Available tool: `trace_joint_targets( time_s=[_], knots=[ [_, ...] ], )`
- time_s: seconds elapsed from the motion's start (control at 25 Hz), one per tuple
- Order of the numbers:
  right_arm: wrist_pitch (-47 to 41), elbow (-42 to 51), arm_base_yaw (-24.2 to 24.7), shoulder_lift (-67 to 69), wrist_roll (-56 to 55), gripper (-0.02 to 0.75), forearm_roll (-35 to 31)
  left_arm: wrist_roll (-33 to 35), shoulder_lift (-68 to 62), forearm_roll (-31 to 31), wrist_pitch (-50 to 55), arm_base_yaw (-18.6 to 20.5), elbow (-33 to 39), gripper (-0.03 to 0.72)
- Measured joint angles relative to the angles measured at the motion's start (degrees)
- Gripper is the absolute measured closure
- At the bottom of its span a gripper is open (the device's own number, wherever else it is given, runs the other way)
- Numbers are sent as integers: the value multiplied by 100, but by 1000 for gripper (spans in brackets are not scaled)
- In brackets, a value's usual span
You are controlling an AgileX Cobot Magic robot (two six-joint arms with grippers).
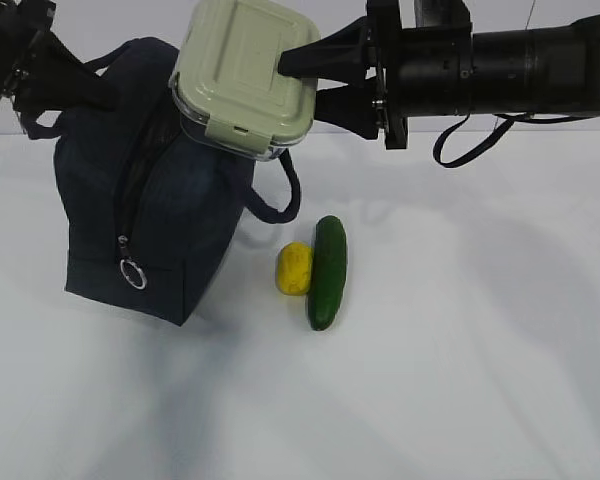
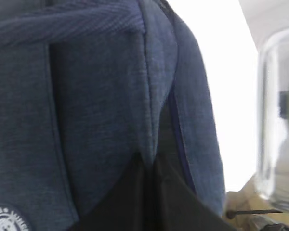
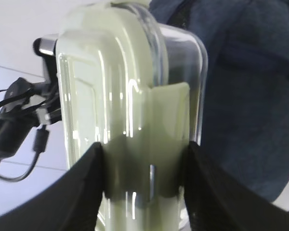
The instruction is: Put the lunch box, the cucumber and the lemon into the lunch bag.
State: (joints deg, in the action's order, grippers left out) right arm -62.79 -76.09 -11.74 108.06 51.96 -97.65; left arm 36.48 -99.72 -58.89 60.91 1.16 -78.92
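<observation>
My right gripper (image 1: 302, 76) is shut on the lunch box (image 1: 242, 78), which has a sage-green lid and a clear base. It holds the box tilted in the air over the top right of the navy lunch bag (image 1: 155, 230). In the right wrist view the fingers (image 3: 82, 192) clamp the box (image 3: 135, 96) on both sides. My left gripper (image 1: 92, 90) is shut on the bag's top edge. Its dark fingers (image 2: 125, 202) pinch the fabric (image 2: 101, 96). The yellow lemon (image 1: 294, 268) and the dark green cucumber (image 1: 328, 272) lie side by side on the table, right of the bag.
The bag's zipper runs down its near side to a ring pull (image 1: 133, 273). A loop handle (image 1: 280, 205) hangs off the bag's right side. The white table (image 1: 480, 350) extends to the right and front. The bag's white logo (image 2: 7, 219) shows in the left wrist view.
</observation>
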Motion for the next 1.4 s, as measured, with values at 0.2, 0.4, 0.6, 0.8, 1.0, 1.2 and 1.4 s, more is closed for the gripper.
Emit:
trace_joint_targets(
  time_s=[0.2, 0.4, 0.6, 0.8, 1.0, 1.2, 1.4],
  knots=[
    [422, 0, -48, 0, 0, 372, -10, 263, 0, -587, 110, -67, 0, 696],
    [453, -14, -48, 229, 0, 372, -43, 546, 0, -1178, 475, -78, 0, 696],
    [476, -14, -48, 585, -24, 372, -43, 667, 0, -1324, 667, -103, 0, 696],
    [489, -14, -127, 786, -61, 372, -108, 705, 0, -1363, 681, -208, 0, 696],
    [587, -65, -466, 796, -75, 372, -117, 727, 0, -1149, 593, -446, 0, 696],
    [624, -234, -605, 801, -88, 372, -142, 727, 0, -929, 437, -471, 0, 696],
    [1042, -464, -804, 836, -88, 372, -165, 727, -110, -982, 331, -471, -22, 696]
  ],
)
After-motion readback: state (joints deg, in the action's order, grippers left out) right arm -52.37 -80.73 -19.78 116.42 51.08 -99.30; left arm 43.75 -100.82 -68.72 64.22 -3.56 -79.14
